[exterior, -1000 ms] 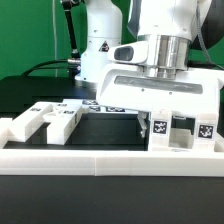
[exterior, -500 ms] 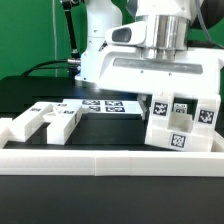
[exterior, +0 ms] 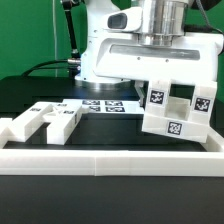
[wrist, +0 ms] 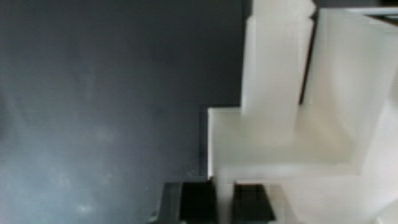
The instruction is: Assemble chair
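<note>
Pinching chair [exterior: 178,108] in gripper [wrist: 217,200], with jaws pressed close; held tilted just beneath it. Partly joined only, judging here: loose parts [exterior: 45,122] well aside from gripper, yet to fit.

1. The exterior view is brightly and evenly lit. The rail [exterior: 100,160] is paler on its top face than on its front, so the light falls from above.
2. The chair [exterior: 176,112] and the arm [exterior: 150,60] are nearly washed out. The black worktop [exterior: 100,135] swallows any shadow.
3. That view is coarse and slightly soft.
4. The wrist view is badly out of focus. The chair [wrist: 294,100] is a glaring blur, the worktop [wrist: 98,100] a hazy grey, and the fingers [wrist: 192,200] are dark smudges.
</note>
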`<action>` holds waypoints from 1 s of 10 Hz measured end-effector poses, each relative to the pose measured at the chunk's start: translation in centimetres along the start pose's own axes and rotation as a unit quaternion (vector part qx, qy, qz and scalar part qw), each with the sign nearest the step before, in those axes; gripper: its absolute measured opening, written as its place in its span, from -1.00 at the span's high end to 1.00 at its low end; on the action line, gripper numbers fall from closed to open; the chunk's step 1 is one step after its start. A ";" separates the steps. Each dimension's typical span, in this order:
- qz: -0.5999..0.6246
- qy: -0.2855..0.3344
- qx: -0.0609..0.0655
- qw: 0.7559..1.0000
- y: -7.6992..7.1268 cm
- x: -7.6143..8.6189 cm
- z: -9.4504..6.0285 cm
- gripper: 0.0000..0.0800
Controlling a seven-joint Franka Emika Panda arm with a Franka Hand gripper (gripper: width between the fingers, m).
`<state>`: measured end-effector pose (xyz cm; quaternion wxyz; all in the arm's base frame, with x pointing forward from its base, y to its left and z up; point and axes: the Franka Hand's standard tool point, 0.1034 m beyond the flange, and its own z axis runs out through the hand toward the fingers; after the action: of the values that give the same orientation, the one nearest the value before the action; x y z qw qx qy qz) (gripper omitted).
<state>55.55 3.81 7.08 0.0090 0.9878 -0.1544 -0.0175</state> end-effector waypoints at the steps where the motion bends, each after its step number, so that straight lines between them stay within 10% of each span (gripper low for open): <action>1: -0.004 -0.049 -0.006 0.999 0.4 -0.2 -0.4 0.91; 10: 0.058 -0.358 -0.071 0.929 4.3 -1.1 -0.4 0.91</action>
<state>53.23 0.04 7.64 0.0243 0.9021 -0.2027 -0.3802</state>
